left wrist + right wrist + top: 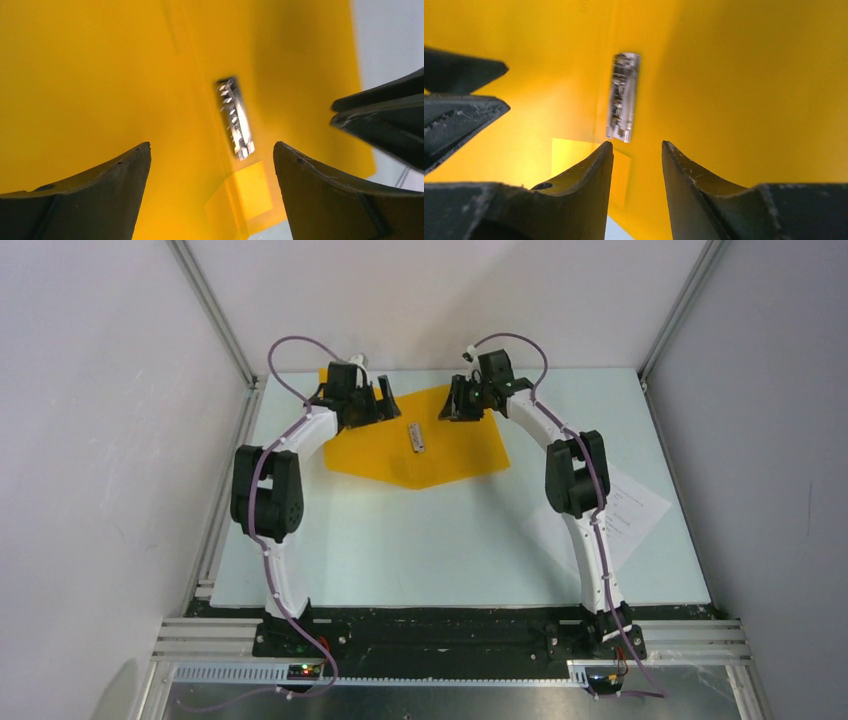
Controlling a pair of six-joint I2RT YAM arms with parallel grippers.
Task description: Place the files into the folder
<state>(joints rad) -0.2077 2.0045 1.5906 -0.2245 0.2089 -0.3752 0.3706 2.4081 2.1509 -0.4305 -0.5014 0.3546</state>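
We found the folder (445, 455) lying on the table (400, 550) at its far middle, silvery piece (417, 437) facing up. The left gripper (210, 150) hung over its far left corner, jaws wide apart and empty. The right gripper (636, 147) stood over the far right corner, jaws partly apart, nothing seen between them. The files (632, 505) lay well apart at the right, partly beneath the right arm.

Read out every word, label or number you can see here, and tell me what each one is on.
Small silvery piece on the flat orange-yellow card folder: dark marks show, too blurred to read in any view.
White paper sheets printed in black: lines of text too small to read.
No other writing is visible, so nothing can be quoted.
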